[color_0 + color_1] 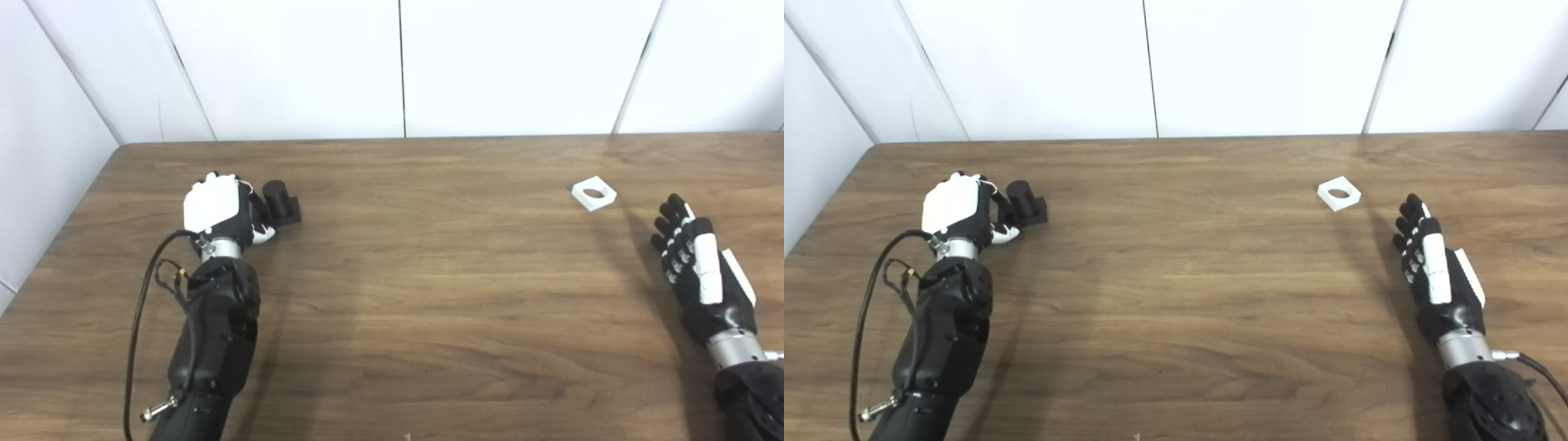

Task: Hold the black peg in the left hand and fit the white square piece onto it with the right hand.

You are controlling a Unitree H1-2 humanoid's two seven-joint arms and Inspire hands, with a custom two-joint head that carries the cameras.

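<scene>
The black peg (282, 203), a short cylinder on a square base, stands on the wooden table (429, 294) at the left. My left hand (222, 209) is right beside it on its left. The fingers (256, 197) and thumb reach to the peg's side but do not wrap it, and whether they touch it is unclear. The white square piece (593, 193), with a round hole, lies flat at the right. My right hand (698, 263) is open with fingers straight, nearer to me and to the right of the piece, apart from it.
White wall panels (398, 67) rise behind the table's far edge and along its left side. A black cable (138, 306) loops beside my left forearm. Bare wood lies between the two hands.
</scene>
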